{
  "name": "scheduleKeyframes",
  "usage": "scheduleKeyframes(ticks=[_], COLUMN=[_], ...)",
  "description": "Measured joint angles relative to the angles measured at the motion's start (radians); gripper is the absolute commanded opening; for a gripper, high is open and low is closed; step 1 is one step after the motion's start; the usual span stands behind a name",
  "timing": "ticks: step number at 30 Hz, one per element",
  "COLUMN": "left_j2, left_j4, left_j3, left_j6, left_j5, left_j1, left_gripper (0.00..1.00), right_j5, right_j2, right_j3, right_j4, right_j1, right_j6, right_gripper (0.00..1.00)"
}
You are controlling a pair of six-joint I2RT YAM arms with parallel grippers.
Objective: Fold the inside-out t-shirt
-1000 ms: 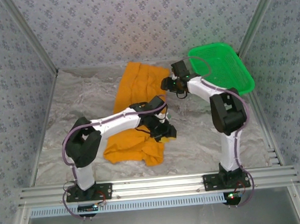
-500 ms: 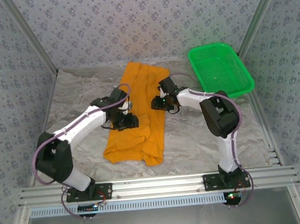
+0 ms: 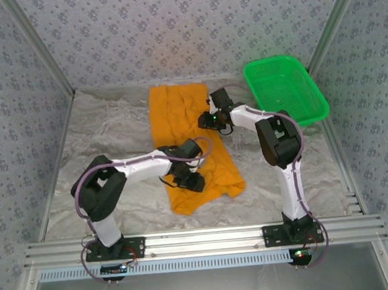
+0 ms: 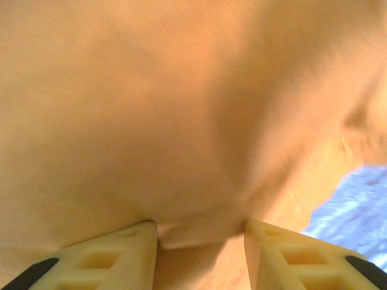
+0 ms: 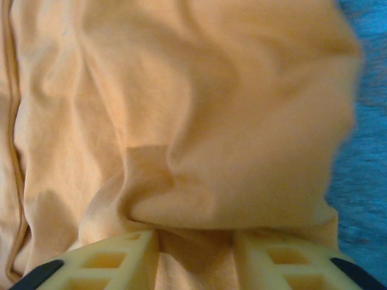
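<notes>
The orange t-shirt lies as a long strip running from the back centre of the table toward the near right. My left gripper sits on its near part. In the left wrist view its fingers are spread around a small fold of the t-shirt, so the left gripper is part open on cloth. My right gripper is at the strip's right edge, farther back. In the right wrist view the right gripper is part open over a bunched fold of the t-shirt. No print or tag is visible.
A green mesh basket stands at the back right, close behind the right arm. The table carries a crumpled silver-grey cover. Patterned walls and metal posts close in the left, back and right sides.
The t-shirt is still a long, flat strip, with its near end shifted right. The left gripper moved toward the near right; the right gripper moved slightly back.
</notes>
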Motion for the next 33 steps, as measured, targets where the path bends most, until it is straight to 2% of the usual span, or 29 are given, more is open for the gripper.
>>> scheduleKeyframes(ticks=[4, 7, 8, 9, 11, 12, 13, 14, 18, 21, 27, 33], left_j2=[-0.030, -0.153, -0.224, -0.303, -0.446, -0.504, -0.548, -0.579, -0.576, -0.532, -0.505, -0.468], left_j4=[-0.077, -0.103, -0.090, -0.068, -0.024, -0.012, -0.001, 0.009, 0.073, 0.115, 0.243, 0.285], left_j3=[0.056, 0.049, 0.032, 0.004, -0.060, -0.090, -0.118, -0.145, -0.270, -0.360, -0.483, -0.489], left_j6=[0.065, 0.163, 0.216, 0.272, 0.373, 0.423, 0.477, 0.534, 0.711, 0.794, 0.867, 0.902], left_j5=[-0.021, -0.047, -0.053, -0.059, -0.069, -0.069, -0.069, -0.068, -0.103, -0.163, -0.279, -0.344], left_j1=[-0.033, -0.033, -0.034, -0.037, -0.045, -0.047, -0.048, -0.051, -0.078, -0.136, -0.161, -0.181], left_gripper=[0.44, 0.47, 0.52, 0.61, 0.79, 0.80, 0.99, 1.00, 1.00, 1.00, 1.00, 0.96], right_j5=[-0.024, -0.051, -0.057, -0.073, -0.132, -0.169, -0.203, -0.231, -0.261, -0.211, -0.048, 0.115], right_j2=[-0.117, -0.333, -0.438, -0.547, -0.737, -0.820, -0.882, -0.930, -0.957, -0.952, -0.956, -0.856], right_j3=[-0.077, -0.197, -0.254, -0.319, -0.423, -0.463, -0.487, -0.496, -0.448, -0.505, -0.701, -0.783], right_j4=[-0.026, -0.003, 0.030, 0.076, 0.136, 0.141, 0.125, 0.075, -0.264, -0.423, -0.539, -0.475], right_j1=[-0.053, -0.092, -0.098, -0.100, -0.098, -0.097, -0.095, -0.090, -0.053, 0.000, 0.149, 0.201], right_j6=[-0.075, -0.200, -0.263, -0.342, -0.517, -0.632, -0.745, -0.867, -1.265, -1.445, -1.640, -1.697], right_gripper=[0.55, 0.60, 0.61, 0.63, 0.77, 0.85, 0.89, 0.89, 0.99, 1.00, 1.00, 1.00])
